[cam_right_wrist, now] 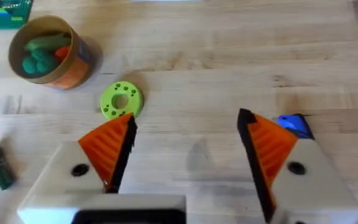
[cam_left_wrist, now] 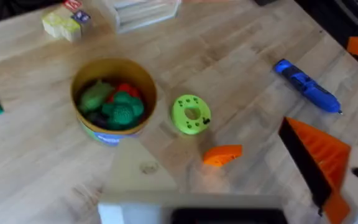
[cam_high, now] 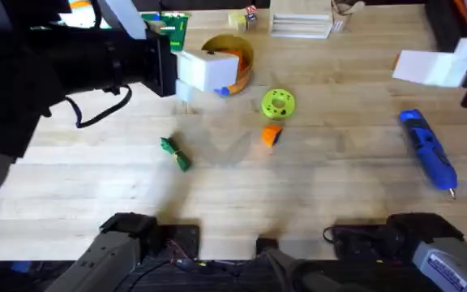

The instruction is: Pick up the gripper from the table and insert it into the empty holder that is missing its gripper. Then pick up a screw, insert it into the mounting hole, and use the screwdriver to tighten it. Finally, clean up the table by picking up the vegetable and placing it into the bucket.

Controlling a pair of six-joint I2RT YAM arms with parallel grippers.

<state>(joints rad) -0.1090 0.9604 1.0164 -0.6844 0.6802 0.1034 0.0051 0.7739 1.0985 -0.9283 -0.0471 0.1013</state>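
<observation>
I have both arms raised off the desk [cam_high: 314,186], nothing gripped. The right gripper [cam_right_wrist: 185,146] has its fingers spread wide over bare wood. The left gripper [cam_left_wrist: 229,186] shows one orange finger [cam_left_wrist: 319,155] beside a bare cream holder [cam_left_wrist: 143,171], so I cannot tell its spread. The loose orange gripper [cam_left_wrist: 223,155] lies just beside the green disc [cam_left_wrist: 191,114], near that holder, free to grab. The vegetable [cam_high: 174,152] lies apart from the bucket [cam_left_wrist: 112,99]; the screwdriver [cam_high: 430,149] sits on my right.

Overhead looked down and forward; both wrist views looked down from lower down, sharing the bucket [cam_left_wrist: 113,99] and green disc [cam_right_wrist: 121,99].
</observation>
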